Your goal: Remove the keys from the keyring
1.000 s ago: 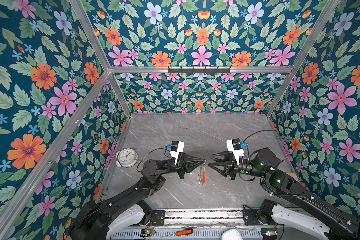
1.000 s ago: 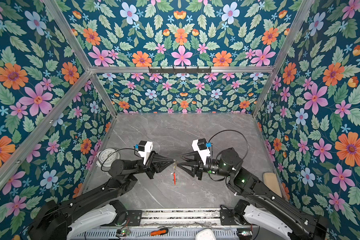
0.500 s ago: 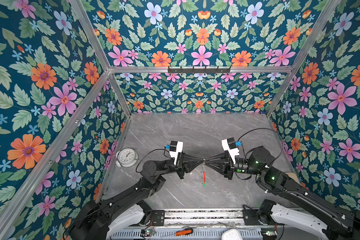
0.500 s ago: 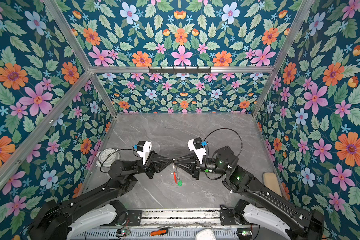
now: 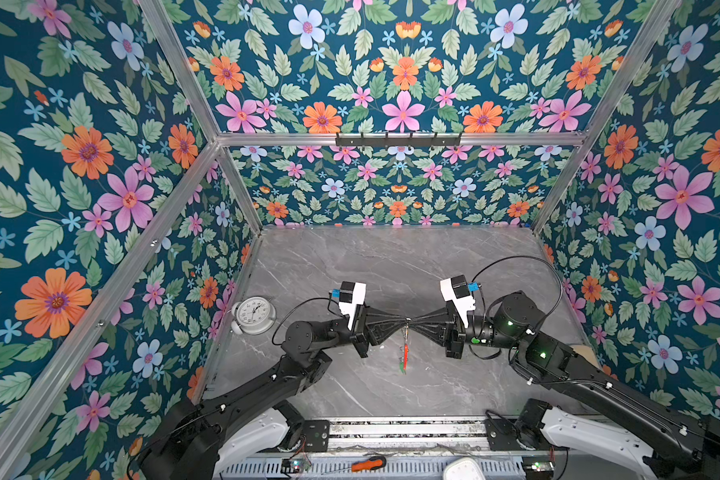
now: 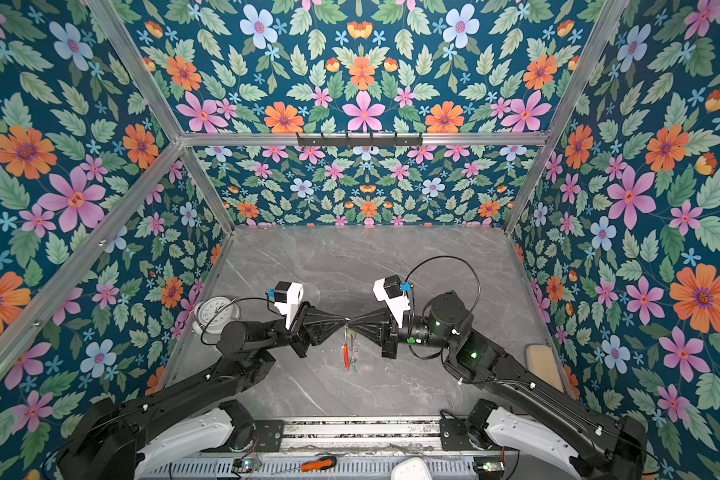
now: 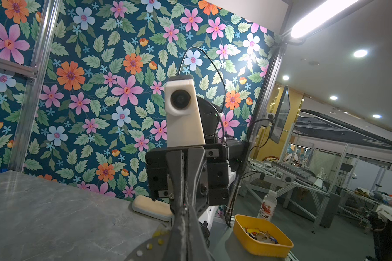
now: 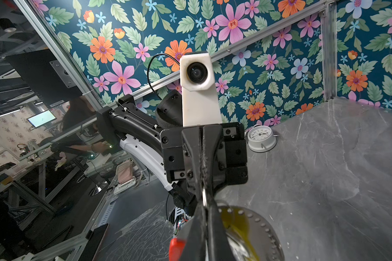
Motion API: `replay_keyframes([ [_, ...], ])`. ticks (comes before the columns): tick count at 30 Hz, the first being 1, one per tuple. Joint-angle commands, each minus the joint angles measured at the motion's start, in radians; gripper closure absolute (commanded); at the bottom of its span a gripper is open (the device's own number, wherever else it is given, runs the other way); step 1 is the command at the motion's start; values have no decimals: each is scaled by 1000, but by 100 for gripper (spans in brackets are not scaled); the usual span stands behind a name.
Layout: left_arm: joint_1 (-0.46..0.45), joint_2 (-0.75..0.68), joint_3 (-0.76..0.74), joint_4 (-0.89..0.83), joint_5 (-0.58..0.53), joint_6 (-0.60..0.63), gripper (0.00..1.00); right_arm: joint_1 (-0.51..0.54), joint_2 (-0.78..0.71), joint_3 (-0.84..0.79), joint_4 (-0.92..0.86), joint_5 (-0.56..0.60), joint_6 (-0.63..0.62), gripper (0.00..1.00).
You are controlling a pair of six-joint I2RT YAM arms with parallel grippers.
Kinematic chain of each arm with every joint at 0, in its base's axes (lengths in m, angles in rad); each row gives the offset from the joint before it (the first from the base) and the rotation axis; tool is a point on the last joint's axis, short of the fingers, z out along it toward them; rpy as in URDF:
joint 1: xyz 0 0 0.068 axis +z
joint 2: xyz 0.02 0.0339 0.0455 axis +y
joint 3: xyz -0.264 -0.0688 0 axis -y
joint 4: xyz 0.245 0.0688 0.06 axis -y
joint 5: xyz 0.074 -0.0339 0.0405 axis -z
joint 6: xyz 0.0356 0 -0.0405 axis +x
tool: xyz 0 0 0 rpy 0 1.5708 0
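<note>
Both left fingers [image 5: 387, 325] and right fingers [image 5: 427, 324] are clamped mid-frame on the thin grey, red-sectioned metal keyring [image 5: 404, 354]; tugged unevenly, it'd get dropped on the grey marble worktop [image 5: 391, 257].

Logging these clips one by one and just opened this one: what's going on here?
Two arms meet tip to tip above the grey table. The left hand and the right hand are both shut on the top of the keyring, which hangs edge-on beneath them with a green tag at its lower end. An alarm clock stands untouched near the left wall.
</note>
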Motion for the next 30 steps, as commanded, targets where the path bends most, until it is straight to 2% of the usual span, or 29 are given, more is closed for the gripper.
replay_keyframes([
  [1,0,3,3,40,-6,8,100,3,-1,7,16,-38,8,100],
  [4,1,3,9,27,-6,-10,100,3,-6,31,-58,-7,-4,100],
  [8,2,-9,20,-39,4,-16,68,3,-27,71,-210,40,-46,100],
  [11,1,-35,30,-108,15,-15,60,4,-28,121,-356,60,-99,100],
  [16,1,-72,89,-353,60,38,59,4,-9,207,-562,70,-186,100],
  [19,2,-85,142,-540,90,97,58,4,3,246,-624,76,-217,100],
  [23,2,-92,213,-748,101,190,63,3,21,280,-656,73,-236,100],
  [30,2,-75,261,-825,151,217,75,3,54,310,-674,83,-246,100],
])
